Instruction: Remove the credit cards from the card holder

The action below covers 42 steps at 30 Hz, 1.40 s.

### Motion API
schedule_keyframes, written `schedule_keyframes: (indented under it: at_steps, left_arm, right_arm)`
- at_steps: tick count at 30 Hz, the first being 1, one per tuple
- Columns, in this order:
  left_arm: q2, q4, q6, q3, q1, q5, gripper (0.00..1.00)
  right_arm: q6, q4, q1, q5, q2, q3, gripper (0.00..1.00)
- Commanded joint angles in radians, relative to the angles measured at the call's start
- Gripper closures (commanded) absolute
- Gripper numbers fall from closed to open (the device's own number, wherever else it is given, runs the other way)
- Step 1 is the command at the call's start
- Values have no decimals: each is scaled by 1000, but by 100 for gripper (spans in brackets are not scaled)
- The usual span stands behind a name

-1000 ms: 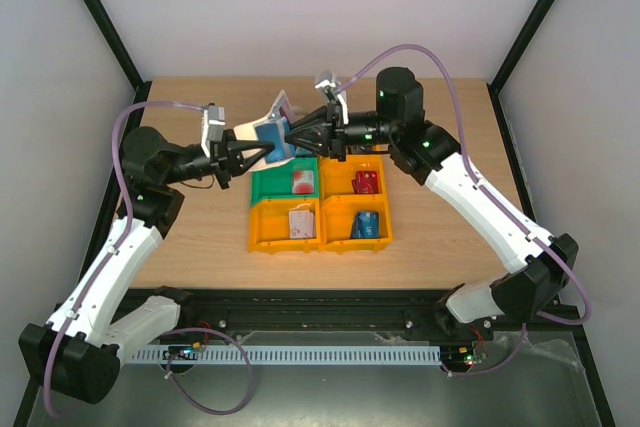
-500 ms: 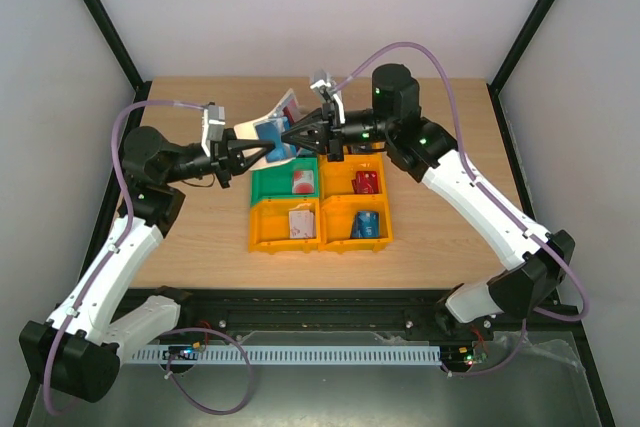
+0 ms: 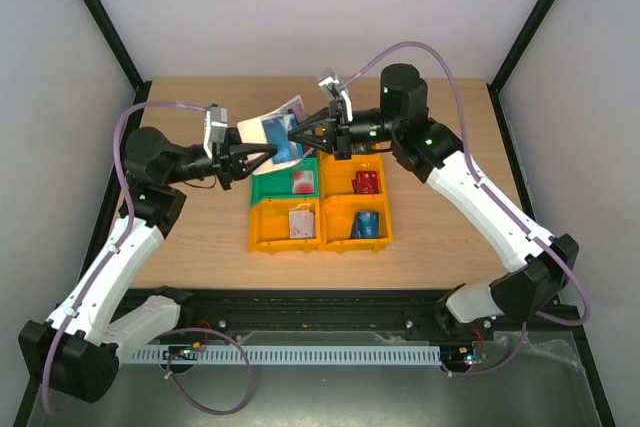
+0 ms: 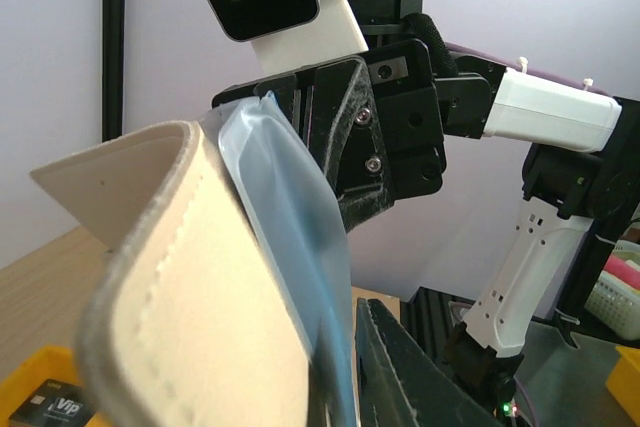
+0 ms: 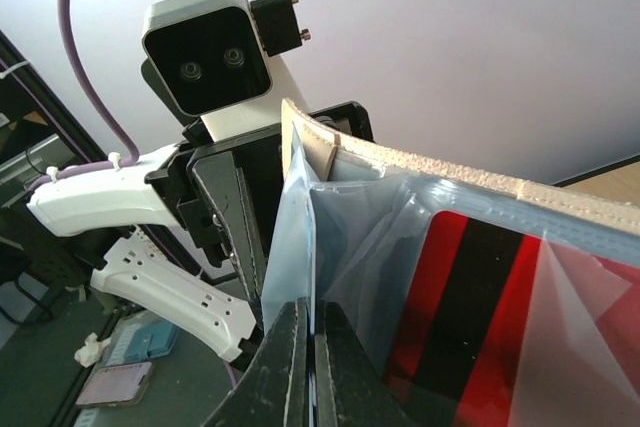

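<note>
Since the earlier frame, the card holder (image 3: 272, 131) has tipped flatter, and its pale flap has swung toward 1 o'clock.

Top view: the card holder hangs above the table (image 3: 450, 237), at 12 o'clock from the bins. The left gripper (image 3: 266, 153) meets it from 8 o'clock, the right gripper (image 3: 296, 133) from 3 o'clock. At least five credit cards (image 3: 302, 222) lie in the bins, one per compartment: one in the green bin (image 3: 262, 190) and four in the orange bins (image 3: 386, 239).

Left wrist view: the tan stitched flap and a blue-tinted sleeve fill the 7 o'clock area, beside one dark finger. Whether the left gripper clamps the holder cannot be told.

Right wrist view: the right gripper is pinched tight on the sleeve edge at 6 o'clock. A red-and-black card (image 5: 470, 307) sits inside the sleeve at 4 o'clock.

Status: extraction is judged mostly complete. At least this one card remains to be withdrawn.
</note>
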Motion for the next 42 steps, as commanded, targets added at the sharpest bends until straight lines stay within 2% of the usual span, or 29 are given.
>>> schedule_keyframes:
  at_steps: [1, 4, 12, 16, 22, 26, 35, 38, 42]
  left_arm:
    - [-22, 29, 10, -11, -5, 30, 80]
    - [-23, 28, 9, -13, -4, 29, 81]
    - [-25, 23, 6, -14, -4, 11, 97]
    - [-27, 21, 5, -15, -2, 7, 98]
    - [-27, 36, 2, -18, -3, 13, 98]
    - [-25, 48, -4, -20, -3, 17, 98]
    - [-20, 71, -9, -20, -3, 30, 98]
    - [-16, 75, -17, -20, -3, 25, 98]
    - [-18, 54, -17, -17, -3, 1, 97]
  right_arm:
    - [17, 55, -27, -2, -46, -9, 98]
    - [20, 56, -32, -10, -48, -7, 98]
    - [19, 44, -42, -27, -53, -7, 98]
    - [13, 37, -53, -24, -58, -12, 98]
    - [54, 60, -56, -18, -55, -33, 87]
    - [65, 78, -54, -15, -59, -48, 85]
    - [79, 105, -40, 8, -51, -69, 86]
    - [120, 157, -30, -29, -43, -66, 97]
    - [91, 155, -33, -43, -56, -59, 98]
